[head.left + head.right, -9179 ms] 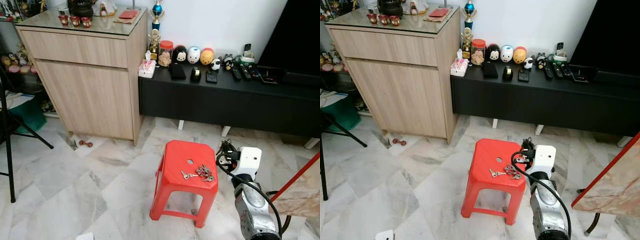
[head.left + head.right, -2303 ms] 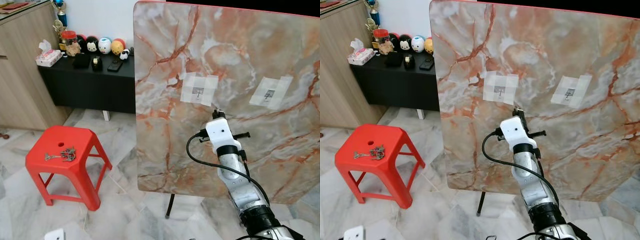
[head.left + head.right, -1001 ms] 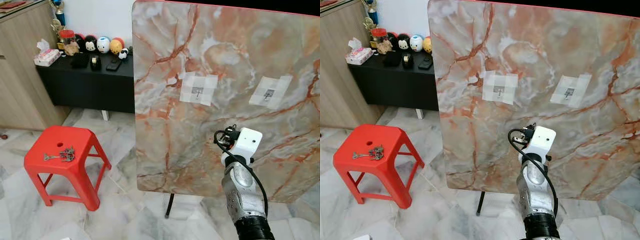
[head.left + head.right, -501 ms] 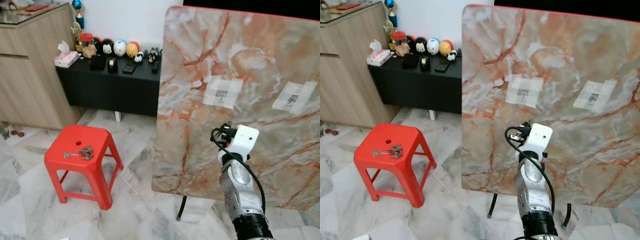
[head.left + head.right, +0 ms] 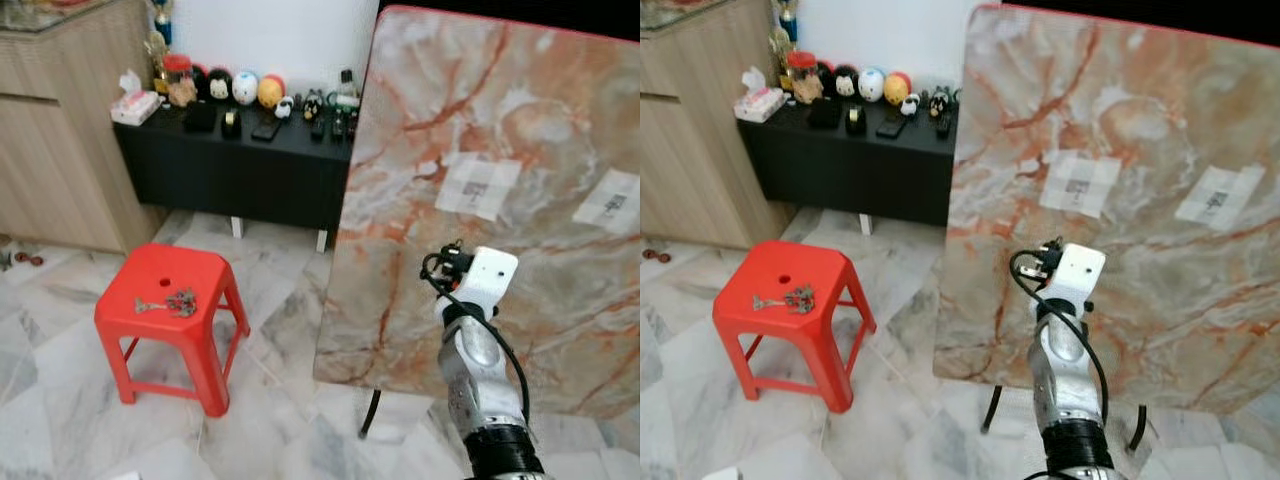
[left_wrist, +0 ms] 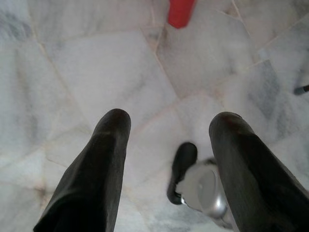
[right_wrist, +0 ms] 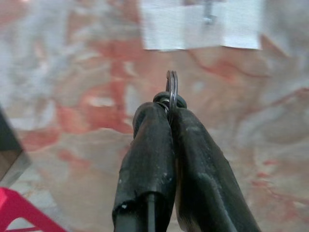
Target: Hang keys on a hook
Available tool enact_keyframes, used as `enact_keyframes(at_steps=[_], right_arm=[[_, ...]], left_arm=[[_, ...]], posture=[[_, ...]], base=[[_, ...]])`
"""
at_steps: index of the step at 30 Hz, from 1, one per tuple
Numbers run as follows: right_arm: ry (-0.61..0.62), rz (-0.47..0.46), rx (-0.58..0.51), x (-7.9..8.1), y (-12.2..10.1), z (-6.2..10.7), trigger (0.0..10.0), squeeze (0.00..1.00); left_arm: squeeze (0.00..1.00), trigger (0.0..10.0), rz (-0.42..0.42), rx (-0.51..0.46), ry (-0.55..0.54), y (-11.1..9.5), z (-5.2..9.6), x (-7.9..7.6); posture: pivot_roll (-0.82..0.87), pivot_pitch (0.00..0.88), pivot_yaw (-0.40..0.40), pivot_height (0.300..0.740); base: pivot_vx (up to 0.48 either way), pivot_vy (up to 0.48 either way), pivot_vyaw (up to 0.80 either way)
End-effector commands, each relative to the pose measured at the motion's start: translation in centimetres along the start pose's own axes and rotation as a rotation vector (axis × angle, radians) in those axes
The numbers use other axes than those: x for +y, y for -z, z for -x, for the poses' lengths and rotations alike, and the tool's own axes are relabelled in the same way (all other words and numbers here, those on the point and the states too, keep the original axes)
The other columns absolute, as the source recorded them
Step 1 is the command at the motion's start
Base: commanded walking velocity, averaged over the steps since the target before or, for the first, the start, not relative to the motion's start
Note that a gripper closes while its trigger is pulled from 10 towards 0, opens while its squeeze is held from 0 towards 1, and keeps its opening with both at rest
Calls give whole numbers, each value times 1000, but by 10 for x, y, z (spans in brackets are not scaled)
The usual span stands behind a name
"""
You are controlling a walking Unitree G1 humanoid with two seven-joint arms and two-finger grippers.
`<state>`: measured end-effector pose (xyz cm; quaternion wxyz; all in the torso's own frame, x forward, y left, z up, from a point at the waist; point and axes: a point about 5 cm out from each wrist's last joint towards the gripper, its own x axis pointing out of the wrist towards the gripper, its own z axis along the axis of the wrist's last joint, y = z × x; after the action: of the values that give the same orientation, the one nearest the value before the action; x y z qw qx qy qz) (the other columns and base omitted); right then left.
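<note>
A: Marble-patterned board (image 5: pixel 500 150), standing upright on a dark leg, with two taped white patches; a small hook (image 7: pixel 207 18) sits in the middle of the nearer patch (image 7: pixel 203 24). That is the target, I'd say.

B: And the keys?

A: A bunch of keys (image 5: pixel 170 302) lies near the middle of the red stool's (image 5: pixel 205 268) top, well apart from the board. But the right gripper (image 7: pixel 169 104) has its two fingers pressed together on a thin metal ring (image 7: pixel 172 87), which stands up edge-on out of the tips. I cannot make out any key hanging from it.

B: Where is that gripper?

A: Raised in front of the board's lower half, below the nearer patch and not touching it. In the wrist view the hook is above the ring and a little to one side.

B: The left one?

A: The left gripper (image 6: pixel 169 140) hangs idle over the marble floor (image 6: pixel 96 63), fingers apart and holding nothing.

B: So which step?

A: My reading: carry done, approach to the hook under way. Next move calls for lifting the ring level with the hook, lining its opening up with the tip, pushing in and lowering before letting go. An edge-on ring leaves little margin, so it could glance off the hook
</note>
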<state>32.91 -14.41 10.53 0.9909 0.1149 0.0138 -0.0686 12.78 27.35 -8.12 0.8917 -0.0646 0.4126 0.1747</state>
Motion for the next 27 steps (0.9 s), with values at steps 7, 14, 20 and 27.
enact_keyframes(at_steps=[7, 14, 20, 27], right_arm=[[30, 0, -22, -9, -6, -2, 10000, 0], [52, 3, -19, -12, -4, -1, 10000, 0], [136, 29, -46, -21, -8, -1, 10000, 0], [286, 56, -66, -42, -12, 0, 10000, 0]], left_arm=[[0, 10000, 9, 35, 17, 8, 1, -7], [0, 10000, 22, 22, 34, 9, 0, -16], [0, 10000, 21, 28, 44, 11, -1, -27], [0, 10000, 18, 17, 51, 9, -2, -33]], posture=[[155, 0, -62, 740], [158, 0, -60, 740], [165, 0, -61, 740], [164, 0, -56, 740]], base=[[0, 272, 0], [0, 34, 0], [0, 0, 0], [0, 0, 0]])
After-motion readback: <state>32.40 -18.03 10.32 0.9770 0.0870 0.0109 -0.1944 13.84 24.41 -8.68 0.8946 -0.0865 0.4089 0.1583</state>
